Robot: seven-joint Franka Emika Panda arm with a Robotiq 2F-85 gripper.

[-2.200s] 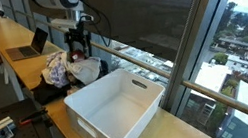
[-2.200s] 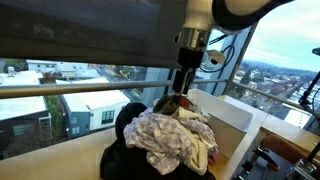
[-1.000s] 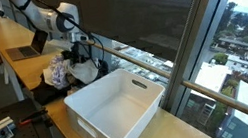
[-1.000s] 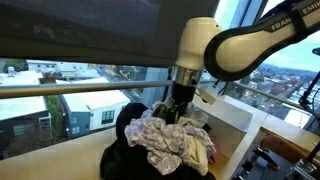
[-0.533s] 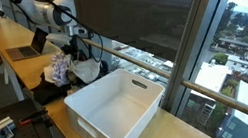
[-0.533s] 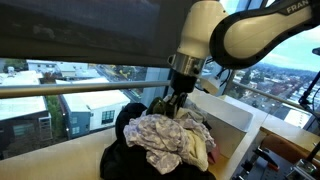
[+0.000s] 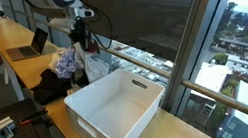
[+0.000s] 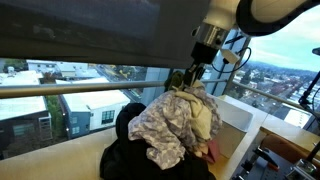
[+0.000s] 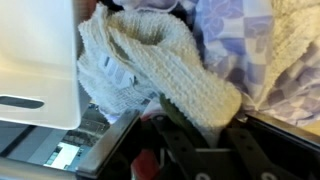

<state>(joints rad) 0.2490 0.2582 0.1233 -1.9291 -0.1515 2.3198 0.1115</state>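
The gripper (image 8: 193, 80) is rising off the dark pile (image 7: 50, 88), jaws clamped on a bunch of pale garments (image 8: 178, 120) that is now hanging above it, left of the white bin (image 7: 120, 105), so the grip seems to be holding.

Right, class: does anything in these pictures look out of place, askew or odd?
Yes. Several clothes hang in one tangled bunch from the gripper, draping over the dark garment beside the bin. The wrist view shows a knitted piece in its grip; the patterned cloths merely dangle alongside.
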